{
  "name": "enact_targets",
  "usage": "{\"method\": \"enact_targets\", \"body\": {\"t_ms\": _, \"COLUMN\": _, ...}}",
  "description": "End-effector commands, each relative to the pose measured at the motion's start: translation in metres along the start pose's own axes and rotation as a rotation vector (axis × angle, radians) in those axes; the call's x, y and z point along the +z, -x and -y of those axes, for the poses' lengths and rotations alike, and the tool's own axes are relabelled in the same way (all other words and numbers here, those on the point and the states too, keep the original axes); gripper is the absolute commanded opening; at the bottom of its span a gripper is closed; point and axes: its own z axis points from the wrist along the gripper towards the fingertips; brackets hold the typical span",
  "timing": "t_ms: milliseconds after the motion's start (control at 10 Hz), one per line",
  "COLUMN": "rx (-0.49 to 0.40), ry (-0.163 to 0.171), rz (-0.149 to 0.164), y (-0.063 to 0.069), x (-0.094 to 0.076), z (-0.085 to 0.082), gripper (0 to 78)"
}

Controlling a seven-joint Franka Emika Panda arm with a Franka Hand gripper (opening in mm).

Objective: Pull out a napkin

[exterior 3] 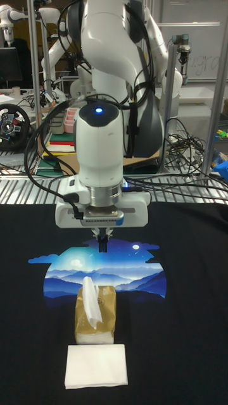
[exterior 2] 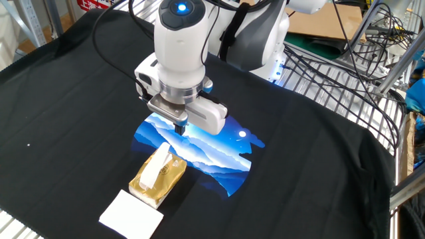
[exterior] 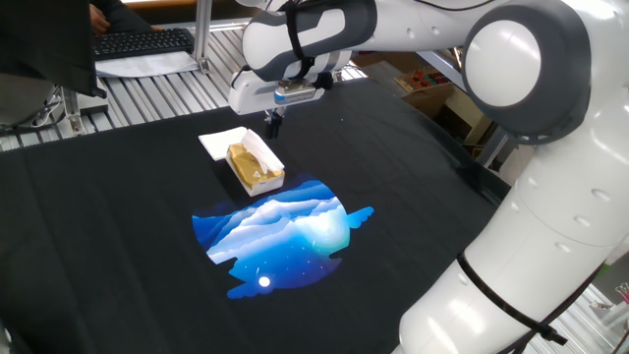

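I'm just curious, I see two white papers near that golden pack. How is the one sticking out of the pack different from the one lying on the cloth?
The napkin stands up from the pack, narrow and crumpled. The white sheet lies flat on the black cloth, squarer and broader. Both are thin white paper.

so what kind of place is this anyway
Most likely a robotics lab: a second white robot arm stands in the background, loose black cables trail over a slatted metal bench, and a black keyboard sits nearby.
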Motion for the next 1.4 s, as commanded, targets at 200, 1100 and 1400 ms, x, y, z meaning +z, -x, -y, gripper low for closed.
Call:
{"method": "enact_targets", "body": {"t_ms": 200, "rx": -0.024, "ry": 0.005, "rz": -0.016, "y": -0.0007, "x": -0.0069, "z": 0.0109, "gripper": 0.0}}
{"method": "enact_targets", "body": {"t_ms": 1100, "rx": 0.017, "ry": -0.018, "rz": 0.001, "y": -0.0002, "x": -0.0073, "z": 0.0084, "gripper": 0.0}}
{"method": "enact_targets", "body": {"t_ms": 1400, "rx": -0.001, "ry": -0.020, "rz": 0.007, "y": -0.0002, "x": -0.0073, "z": 0.0084, "gripper": 0.0}}
